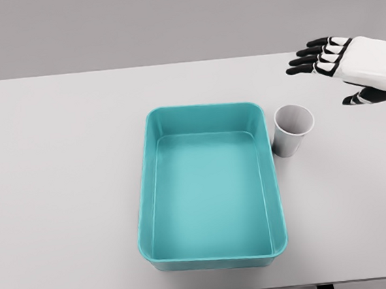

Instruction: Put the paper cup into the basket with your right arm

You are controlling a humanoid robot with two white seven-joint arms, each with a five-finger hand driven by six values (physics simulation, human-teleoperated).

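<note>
The table (61,198) is lying bare on its left side, and no left arm is showing anywhere in the head view. Near the middle the basket (215,258), a teal rectangular tub, is sitting flat with nothing inside it. Just beside its upper right corner the cup (292,131) is standing upright on the table, mouth up, close to the rim but apparently not touching it. Further right and higher, the right hand (350,68) is hovering over the table, well apart from the cup, with its fingers stretched out and the thumb spread below them, gripping nothing. So the task is looking barely begun: nothing is being held and the cup is outside the basket. What is remaining, by my reading, is the reach toward the cup, the grasp, the lift over the rim and the release inside.
</note>
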